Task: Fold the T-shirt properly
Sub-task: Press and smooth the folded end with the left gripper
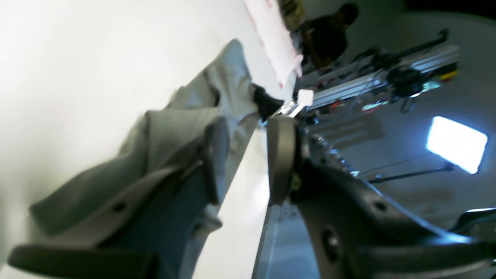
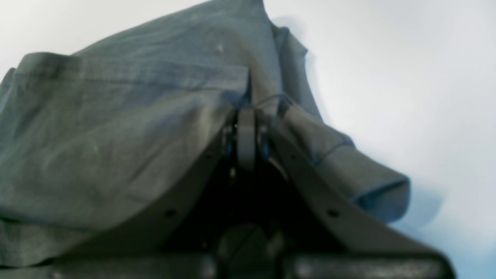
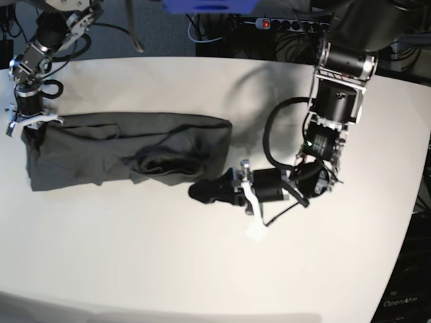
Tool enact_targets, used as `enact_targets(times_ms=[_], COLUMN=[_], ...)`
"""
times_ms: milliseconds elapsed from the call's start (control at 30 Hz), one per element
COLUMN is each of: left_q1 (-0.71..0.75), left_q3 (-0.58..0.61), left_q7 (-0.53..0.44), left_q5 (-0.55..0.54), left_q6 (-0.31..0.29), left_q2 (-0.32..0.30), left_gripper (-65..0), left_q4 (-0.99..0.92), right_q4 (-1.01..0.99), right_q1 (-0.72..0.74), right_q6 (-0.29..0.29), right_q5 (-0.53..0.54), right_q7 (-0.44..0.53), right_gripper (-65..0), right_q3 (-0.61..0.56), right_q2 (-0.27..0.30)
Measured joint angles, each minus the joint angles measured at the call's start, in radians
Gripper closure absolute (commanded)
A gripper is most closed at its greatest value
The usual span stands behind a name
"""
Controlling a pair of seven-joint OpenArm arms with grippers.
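The dark grey T-shirt (image 3: 101,151) lies as a long folded band across the left half of the white table (image 3: 168,269). My right gripper (image 3: 30,124) is at the band's left end. In the right wrist view that gripper (image 2: 246,116) is shut on the T-shirt (image 2: 116,116), which drapes over both fingers. My left gripper (image 3: 199,192) is in the air near the band's lower right corner. In the left wrist view the left gripper (image 1: 242,155) has its jaws apart, with an edge of the T-shirt (image 1: 174,128) running along the left finger and white table showing in the gap.
A small white tag (image 3: 256,232) hangs from the left arm's wrist. A power strip (image 3: 289,23) and cables sit behind the table's far edge. The left wrist view shows a person (image 1: 329,35) and a bright lamp panel (image 1: 457,143) past the table edge.
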Motion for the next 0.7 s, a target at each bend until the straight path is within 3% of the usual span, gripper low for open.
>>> enact_targets(times_ms=[133, 233, 533, 700], left_q1=[0.000, -0.005, -0.018, -0.017], left_q3=[0.000, -0.001, 0.000, 0.000], left_q7=[0.003, 0.059, 0.086, 0.089], left_q5=[0.003, 0.053, 0.175, 0.213], left_q6=[0.000, 0.000, 0.000, 0.000], left_q2=[-0.049, -0.066, -0.019, -0.023], left_gripper=[-7.4, -2.4, -2.0, -2.0], left_q4=[0.000, 0.000, 0.001, 0.001], right_q4=[0.000, 0.000, 0.000, 0.000], right_q1=[0.000, 0.000, 0.000, 0.000], right_q6=[0.000, -0.001, 0.000, 0.000], right_q5=[0.000, 0.000, 0.000, 0.000], right_q7=[0.000, -0.001, 0.000, 0.000], right_gripper=[-0.3, -0.3, -0.3, -0.3], right_q3=[0.000, 0.000, 0.000, 0.000], right_q2=[0.000, 0.000, 0.000, 0.000])
